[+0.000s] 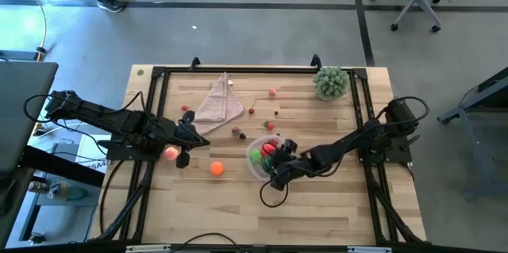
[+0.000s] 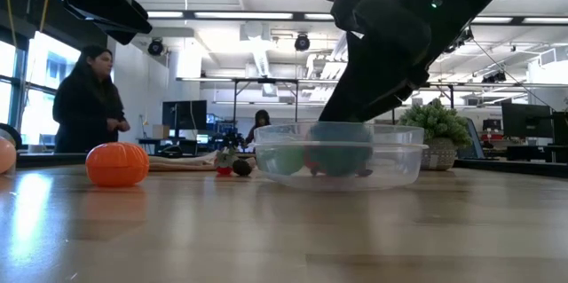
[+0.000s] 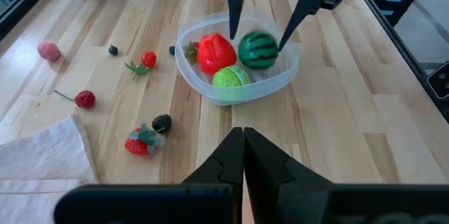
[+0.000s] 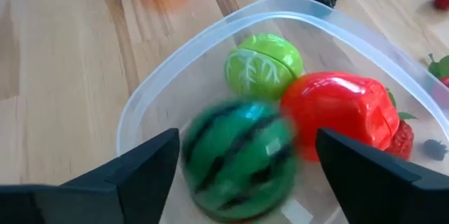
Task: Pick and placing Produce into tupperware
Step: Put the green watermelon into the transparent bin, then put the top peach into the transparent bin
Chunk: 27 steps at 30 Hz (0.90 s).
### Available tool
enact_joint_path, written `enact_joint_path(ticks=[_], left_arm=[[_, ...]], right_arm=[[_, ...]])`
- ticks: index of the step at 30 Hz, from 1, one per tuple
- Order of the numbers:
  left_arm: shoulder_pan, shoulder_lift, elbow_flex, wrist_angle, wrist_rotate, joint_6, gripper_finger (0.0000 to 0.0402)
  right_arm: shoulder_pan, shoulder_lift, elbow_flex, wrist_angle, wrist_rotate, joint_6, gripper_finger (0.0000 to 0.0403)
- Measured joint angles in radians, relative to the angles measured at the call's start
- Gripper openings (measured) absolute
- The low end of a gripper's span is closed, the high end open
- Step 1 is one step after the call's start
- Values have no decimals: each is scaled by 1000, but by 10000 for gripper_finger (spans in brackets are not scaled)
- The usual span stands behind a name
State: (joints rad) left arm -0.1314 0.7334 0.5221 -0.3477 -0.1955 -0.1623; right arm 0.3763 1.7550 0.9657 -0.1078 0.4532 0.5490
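Observation:
The clear tub stands right of the table's middle and holds a striped melon, a red fruit and a green ball. My right gripper hangs open over the tub, a finger on either side of the melon, whose outline is smeared. My left gripper is shut, raised above the table left of the tub. Under its left side a pink peach rests on the wood. An orange lies between the peach and the tub.
Small berries, a strawberry and a cherry are scattered on the wood beyond the tub. A folded pink cloth lies at the far left, a bushy plant at the far right corner. A person stands behind the table.

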Motion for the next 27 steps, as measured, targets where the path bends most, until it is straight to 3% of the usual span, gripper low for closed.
enact_joint_path(ticks=[4, 11, 27], left_arm=[[0, 0, 0, 0, 0, 0, 1], [0, 0, 0, 0, 0, 0, 1], [0, 0, 0, 0, 0, 0, 1]], right_arm=[[0, 0, 0, 0, 8, 0, 354], [0, 0, 0, 0, 34, -8, 358], [-2, -121, 2, 143, 234, -164, 358]])
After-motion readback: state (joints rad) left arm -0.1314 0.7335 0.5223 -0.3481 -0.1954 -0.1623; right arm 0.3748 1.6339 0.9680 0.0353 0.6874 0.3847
